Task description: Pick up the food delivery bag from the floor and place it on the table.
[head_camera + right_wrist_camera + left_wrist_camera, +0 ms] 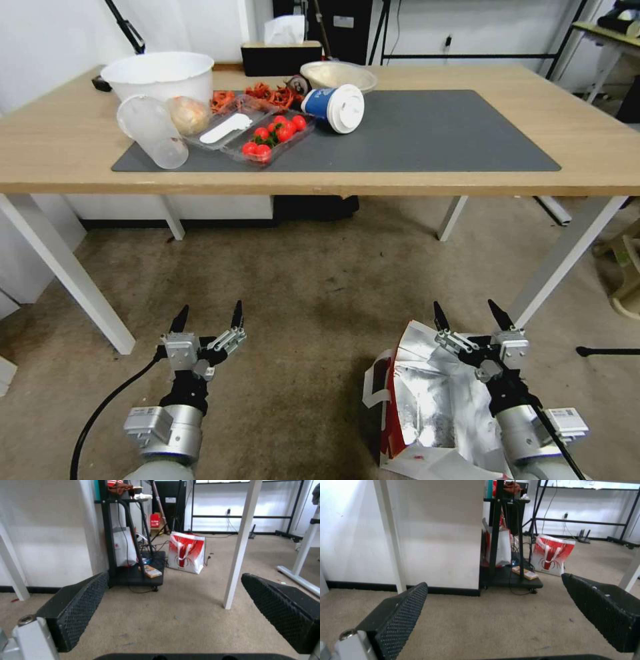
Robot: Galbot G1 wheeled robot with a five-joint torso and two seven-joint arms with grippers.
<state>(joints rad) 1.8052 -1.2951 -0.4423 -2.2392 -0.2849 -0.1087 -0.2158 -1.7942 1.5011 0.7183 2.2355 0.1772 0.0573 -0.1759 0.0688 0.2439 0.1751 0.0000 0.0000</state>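
- Sitting on the floor [320, 293] at the lower right of the head view: food delivery bag [427, 407], mouth open, crinkly silver lining facing up, red side and a white loop handle on its left.
- Hovering right over the bag's open top: right gripper [474, 316], fingers spread wide, nothing held. Can't tell if it touches the foil.
- Same wide-open look in the right wrist view, right gripper [175, 597] pointing out across carpet toward a white table leg [240, 542].
- Hanging low over bare floor, well apart from the bag: left gripper [207, 317], also spread open and empty.
- Left wrist view, left gripper [495, 605] aimed at the wall and a black rolling stand [506, 577].
- Standing beyond both arms: table [60, 140], light wood with a dark grey mat [433, 133].
- Crowding the mat's left end: white bucket [160, 75], clear cup [152, 130] on its side, tray of tomatoes [273, 133], blue cup [333, 107] tipped over.
- Leaning by the stand in both wrist views: another red-and-white bag [186, 552], far off.
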